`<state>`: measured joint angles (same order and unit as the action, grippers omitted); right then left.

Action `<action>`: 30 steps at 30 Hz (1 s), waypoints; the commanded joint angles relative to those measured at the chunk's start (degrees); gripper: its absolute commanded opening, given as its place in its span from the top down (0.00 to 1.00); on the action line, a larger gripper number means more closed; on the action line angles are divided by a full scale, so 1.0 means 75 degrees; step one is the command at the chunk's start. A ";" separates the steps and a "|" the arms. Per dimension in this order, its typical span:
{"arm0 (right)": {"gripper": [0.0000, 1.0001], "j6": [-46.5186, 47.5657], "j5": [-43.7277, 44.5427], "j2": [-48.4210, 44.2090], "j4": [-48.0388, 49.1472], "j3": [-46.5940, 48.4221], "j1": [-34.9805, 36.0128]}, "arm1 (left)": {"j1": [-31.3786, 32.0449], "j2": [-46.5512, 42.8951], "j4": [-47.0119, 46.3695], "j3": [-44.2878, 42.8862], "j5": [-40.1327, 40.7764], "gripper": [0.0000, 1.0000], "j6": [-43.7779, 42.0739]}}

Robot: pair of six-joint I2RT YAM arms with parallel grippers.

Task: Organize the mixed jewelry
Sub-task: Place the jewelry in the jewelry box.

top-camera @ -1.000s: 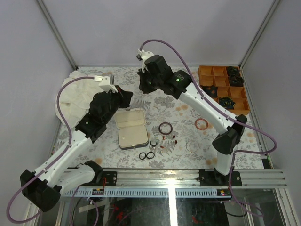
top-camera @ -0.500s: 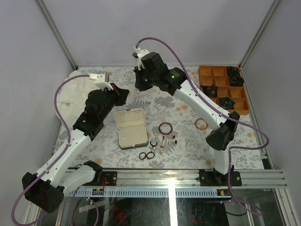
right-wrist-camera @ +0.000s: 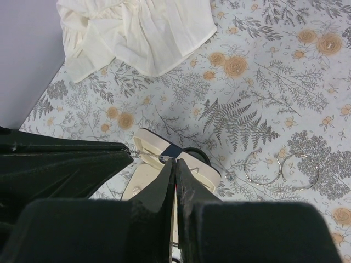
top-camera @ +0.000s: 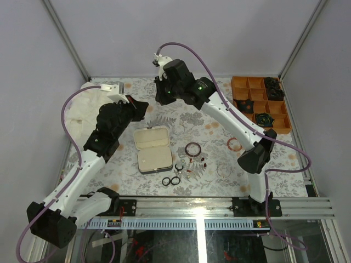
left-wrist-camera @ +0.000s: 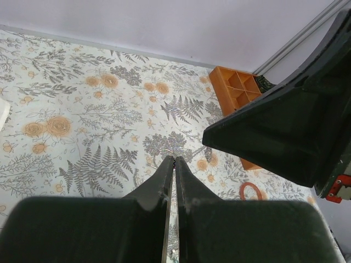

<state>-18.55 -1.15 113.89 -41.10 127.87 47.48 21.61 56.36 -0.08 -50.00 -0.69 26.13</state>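
Note:
Both grippers hang close together above the back of the table. My left gripper [top-camera: 143,107] [left-wrist-camera: 174,159] is shut, and so is my right gripper [top-camera: 159,97] [right-wrist-camera: 175,160]. In the right wrist view a thin silver chain [right-wrist-camera: 148,154] stretches between their tips. Below lies the open navy case [top-camera: 152,149] with cream lining [right-wrist-camera: 148,139]. On the table lie a dark bangle [top-camera: 192,148], a reddish bangle [top-camera: 235,144] [left-wrist-camera: 251,192], two black rings [top-camera: 171,181], silver hoops [top-camera: 179,129] [right-wrist-camera: 260,167] and tiny red beads [top-camera: 204,161].
An orange divided tray [top-camera: 260,101] [left-wrist-camera: 236,87] with black rosettes stands at the back right. A white cloth [top-camera: 88,112] [right-wrist-camera: 137,33] lies at the back left. A metal rail runs along the near edge. Grey walls close in the sides.
Both grippers have shifted a little to the left and toward the back, staying close together. The jewelry on the table has not moved.

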 commanded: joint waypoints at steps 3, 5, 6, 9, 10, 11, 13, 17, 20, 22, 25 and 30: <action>1.00 0.0088 -0.0169 0.0169 0.0011 0.0607 -0.0057 | -0.0145 -0.0001 -0.0517 0.0048 -0.0255 1.00 0.0024; 1.00 0.0082 -0.0178 0.0195 -0.0014 0.0672 -0.0060 | -0.0172 -0.0013 -0.0506 0.0028 -0.0287 1.00 0.0020; 1.00 0.0082 -0.0186 0.0204 -0.0014 0.0701 -0.0059 | -0.0190 -0.0024 -0.0506 0.0020 -0.0303 1.00 0.0010; 1.00 0.0071 -0.0208 0.0235 -0.0010 0.0714 -0.0050 | -0.0214 -0.0021 -0.0492 -0.0001 -0.0329 1.00 -0.0003; 1.00 0.0068 -0.0216 0.0234 -0.0012 0.0705 -0.0063 | -0.0221 -0.0018 -0.0492 -0.0002 -0.0337 1.00 -0.0004; 1.00 0.0079 -0.0226 0.0234 -0.0015 0.0704 -0.0055 | -0.0229 -0.0012 -0.0504 -0.0002 -0.0351 1.00 -0.0004; 1.00 0.0062 -0.0223 0.0228 -0.0007 0.0656 -0.0050 | -0.0240 -0.0004 -0.0526 0.0008 -0.0385 1.00 -0.0004; 1.00 0.0044 -0.0232 0.0200 0.0062 0.0535 -0.0056 | -0.0254 0.0002 -0.0574 0.0042 -0.0421 1.00 -0.0014; 1.00 0.0047 -0.0241 0.0209 0.0084 0.0544 -0.0050 | -0.0278 0.0037 -0.0627 0.0036 -0.0455 1.00 -0.0006; 1.00 0.0059 -0.0247 0.0231 0.0078 0.0582 -0.0060 | -0.0291 0.0044 -0.0653 0.0013 -0.0482 1.00 -0.0004; 1.00 0.0073 -0.0227 0.0231 0.0081 0.0650 -0.0058 | -0.0303 0.0034 -0.0719 -0.0010 -0.0515 1.00 -0.0004; 1.00 0.0070 -0.0227 0.0244 0.0089 0.0681 -0.0051 | -0.0314 0.0056 -0.0804 -0.0031 -0.0605 1.00 -0.0004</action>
<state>-18.57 -1.23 116.01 -41.52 130.43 47.46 19.77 56.58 -1.63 -50.00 -3.95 26.15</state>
